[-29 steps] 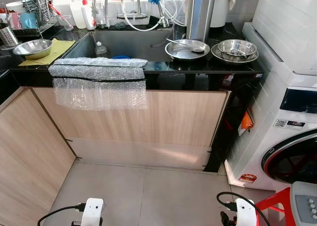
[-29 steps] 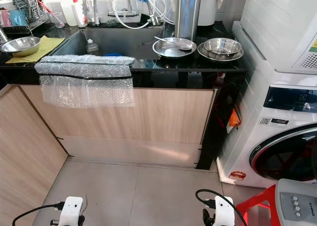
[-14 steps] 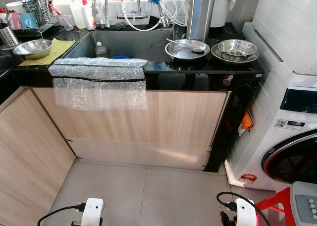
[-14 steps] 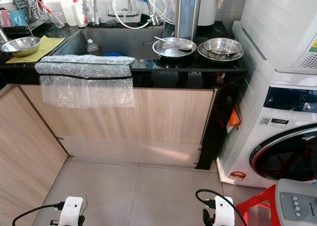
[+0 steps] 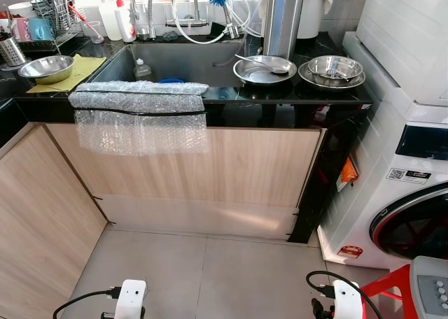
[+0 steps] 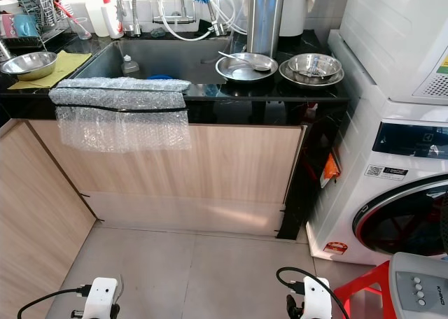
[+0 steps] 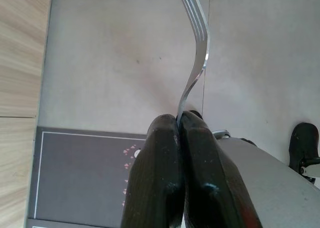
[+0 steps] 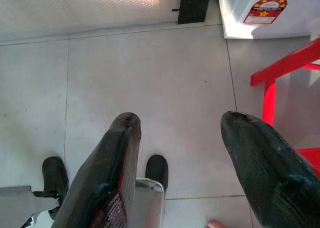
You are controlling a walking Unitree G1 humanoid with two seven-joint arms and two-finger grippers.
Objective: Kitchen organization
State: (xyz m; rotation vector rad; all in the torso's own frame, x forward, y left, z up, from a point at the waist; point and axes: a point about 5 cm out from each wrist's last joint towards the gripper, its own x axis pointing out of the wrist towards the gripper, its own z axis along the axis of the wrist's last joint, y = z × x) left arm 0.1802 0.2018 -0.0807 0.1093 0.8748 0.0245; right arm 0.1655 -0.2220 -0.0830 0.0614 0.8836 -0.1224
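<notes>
Steel fork [image 7: 196,68] clamped by its handle between the closed fingers of the left gripper [image 7: 179,119], high over the grey floor tile [image 7: 115,58], tines pointing away; best kept pinched firm and level on the walk to the counter [image 6: 231,89], then probably set into the utensil rack [image 5: 56,11] or the sink [image 5: 175,61], judging by the task; thin, bright, curved at the neck, likely to swivel in a loose pinch; right gripper [image 8: 180,133] hanging idle, fingers spread wide, holding nothing; farther off, bubble wrap [image 5: 140,112] draped over the counter edge, steel bowl [image 5: 47,68] on a yellow cloth [image 5: 80,68], two steel plates [image 5: 264,70] right of the sink.
</notes>
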